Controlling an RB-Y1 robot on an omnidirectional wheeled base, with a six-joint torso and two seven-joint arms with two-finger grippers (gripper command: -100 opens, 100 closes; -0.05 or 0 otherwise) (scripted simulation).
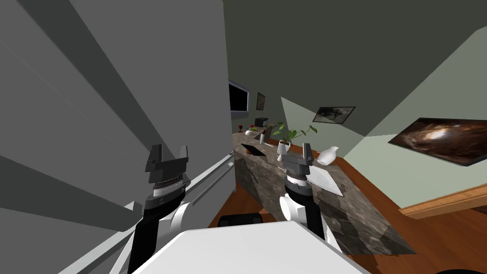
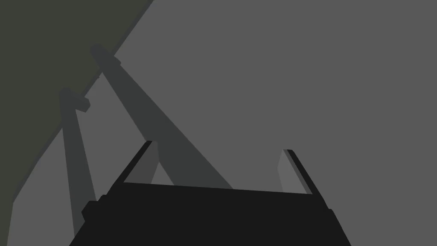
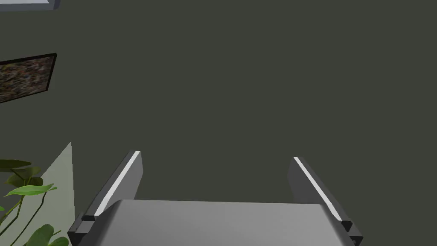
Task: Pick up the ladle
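Note:
A mottled stone counter (image 1: pixel 285 190) runs away from me on the right. Small items at its far end (image 1: pixel 259 135) are too small to tell apart. My right gripper (image 1: pixel 295 150) hovers over the counter's near part, raised and open, with nothing between its fingers (image 3: pixel 132 171). My left gripper (image 1: pixel 169 152) is also raised and open, close in front of a tall grey panel (image 1: pixel 95 119). In the left wrist view the left gripper (image 2: pixel 217 151) faces that flat grey surface (image 2: pixel 298 85), which carries two long dark bar handles.
On the counter stand a leafy plant in a white pot (image 1: pixel 285 138), a white vase (image 1: pixel 328 155), a flat white board (image 1: pixel 326 181) and a flat black panel (image 1: pixel 253 150). A pale rail (image 1: pixel 209 176) runs along the grey panel. Wooden floor (image 1: pixel 238 202) lies between the panel and the counter.

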